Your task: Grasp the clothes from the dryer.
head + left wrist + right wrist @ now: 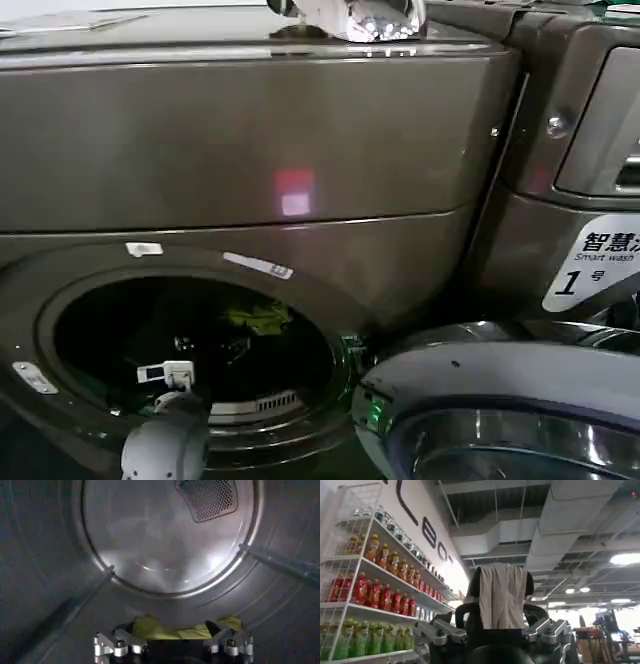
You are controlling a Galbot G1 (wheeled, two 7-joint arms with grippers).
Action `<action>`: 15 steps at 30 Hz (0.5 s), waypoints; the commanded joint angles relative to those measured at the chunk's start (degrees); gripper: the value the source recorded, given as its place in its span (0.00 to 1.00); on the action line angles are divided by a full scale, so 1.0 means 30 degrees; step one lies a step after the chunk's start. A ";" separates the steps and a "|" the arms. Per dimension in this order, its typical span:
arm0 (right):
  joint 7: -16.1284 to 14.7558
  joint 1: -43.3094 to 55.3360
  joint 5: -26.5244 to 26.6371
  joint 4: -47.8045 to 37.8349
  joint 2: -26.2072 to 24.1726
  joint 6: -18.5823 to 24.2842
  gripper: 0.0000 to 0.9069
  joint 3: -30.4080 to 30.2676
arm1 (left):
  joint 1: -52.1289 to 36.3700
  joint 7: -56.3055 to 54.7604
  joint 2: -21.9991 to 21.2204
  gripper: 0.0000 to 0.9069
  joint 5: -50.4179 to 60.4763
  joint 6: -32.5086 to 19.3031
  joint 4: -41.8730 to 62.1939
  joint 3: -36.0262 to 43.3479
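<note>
Left wrist view: the left gripper (173, 642) (fingers apart) sits inside the dryer (45, 580), right by the clothes (150, 629).

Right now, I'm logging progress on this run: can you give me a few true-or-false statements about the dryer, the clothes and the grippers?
1. The dryer has its door open. True.
2. The clothes lie on top of the dryer. False: they lie inside the drum.
3. The left gripper is inside the drum, jaws open. True.
4. The right gripper is clamped on the clothes. False: its jaws are open, facing the ceiling.
</note>
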 commanded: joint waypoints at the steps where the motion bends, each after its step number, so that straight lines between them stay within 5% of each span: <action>1: 0.0003 0.0074 0.0017 0.0138 0.0120 0.0160 1.00 -0.0076 | -0.0922 0.0004 -0.0245 1.00 0.0562 0.0634 0.1554 -0.0191; 15: -0.0022 0.0199 0.0035 0.0181 0.0167 0.0222 1.00 -0.0289 | -0.4915 0.0156 -0.0059 1.00 0.0779 -0.0325 0.6321 -0.0309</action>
